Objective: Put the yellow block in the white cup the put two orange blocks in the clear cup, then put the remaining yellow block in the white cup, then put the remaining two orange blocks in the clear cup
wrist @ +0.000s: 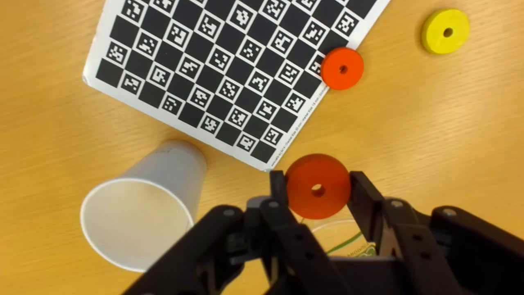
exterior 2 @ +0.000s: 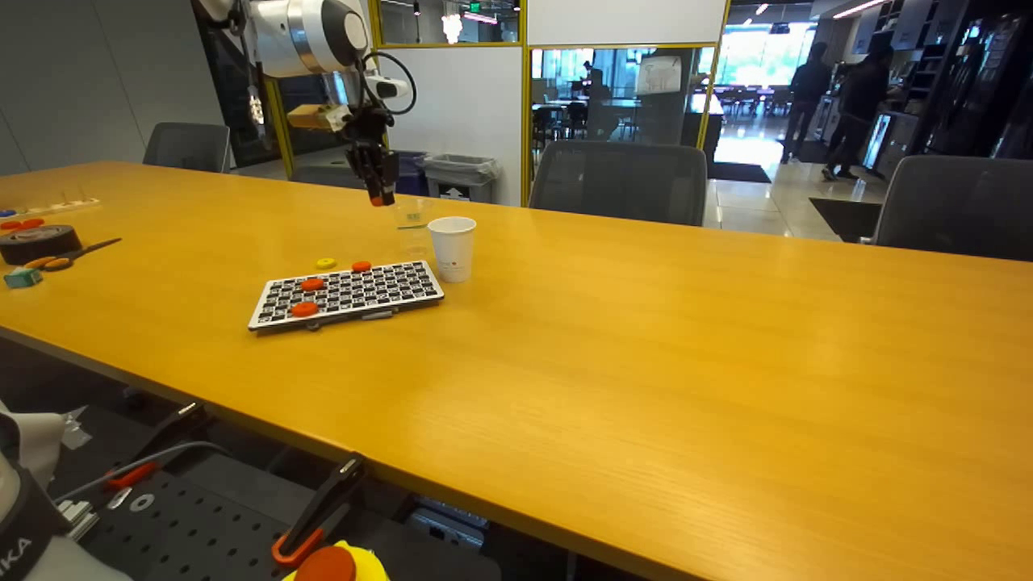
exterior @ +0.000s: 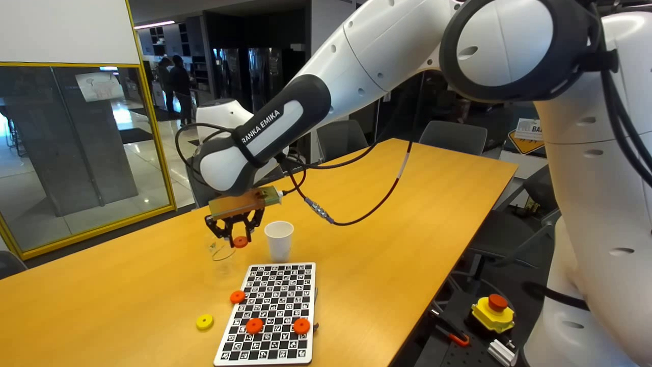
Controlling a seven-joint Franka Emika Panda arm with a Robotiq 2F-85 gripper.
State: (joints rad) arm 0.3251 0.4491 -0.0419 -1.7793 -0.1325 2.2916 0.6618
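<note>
Wrist view: looking at an orange block (wrist: 318,172) pinched from both sides in the gripper (wrist: 317,188). Held up off the table (exterior 2: 605,347) in both exterior views, pretty close to the clear cup (exterior 2: 414,216); honestly can't tell whether right over or just beside. Also spotting the white cup (exterior: 279,246) upright just beside the end of the board (exterior: 275,306). Counting three more orange blocks (exterior: 254,326) on the board, including one poking past the edge, plus a yellow block (exterior: 205,322) on the table.
</note>
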